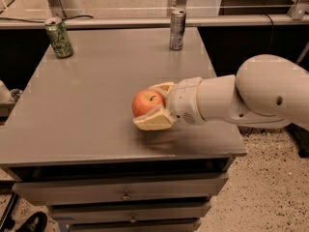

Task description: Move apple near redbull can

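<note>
The red-orange apple (146, 102) sits between the cream fingers (153, 122) of my gripper (148, 105), near the front of the grey table (91, 91). The gripper reaches in from the right on a white arm (241, 98) and is shut on the apple, low over the tabletop. The slim silver redbull can (177, 29) stands upright at the table's back edge, well behind the apple and a little to the right.
A wider green can (59, 37) stands at the table's back left corner. Drawers (125, 195) front the table below. A glass partition and rail run behind the table. Speckled floor lies to the right.
</note>
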`<state>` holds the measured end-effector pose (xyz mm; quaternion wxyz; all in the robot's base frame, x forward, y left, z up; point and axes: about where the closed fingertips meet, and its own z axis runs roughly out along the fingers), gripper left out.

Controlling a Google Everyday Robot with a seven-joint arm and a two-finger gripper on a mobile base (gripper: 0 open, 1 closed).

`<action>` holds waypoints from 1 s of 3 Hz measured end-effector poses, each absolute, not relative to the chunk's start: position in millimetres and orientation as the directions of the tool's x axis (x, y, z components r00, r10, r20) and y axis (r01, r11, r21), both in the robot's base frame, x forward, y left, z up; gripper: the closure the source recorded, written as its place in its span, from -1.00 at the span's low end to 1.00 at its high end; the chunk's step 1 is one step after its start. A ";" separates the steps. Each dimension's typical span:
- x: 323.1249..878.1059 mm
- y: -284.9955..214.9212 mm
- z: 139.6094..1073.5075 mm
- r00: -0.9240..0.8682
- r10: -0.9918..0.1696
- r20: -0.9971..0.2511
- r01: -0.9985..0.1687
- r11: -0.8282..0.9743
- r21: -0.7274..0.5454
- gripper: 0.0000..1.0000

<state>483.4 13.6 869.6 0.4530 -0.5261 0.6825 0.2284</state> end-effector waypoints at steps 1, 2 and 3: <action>510.5 -40.2 887.5 -0.017 -0.505 -0.863 -0.863 0.444 -0.242 1.00; 549.8 -99.4 907.8 -0.014 -0.516 -0.856 -0.790 0.531 -0.307 1.00; 605.4 -176.1 928.6 -0.044 -0.522 -0.852 -0.690 0.632 -0.352 1.00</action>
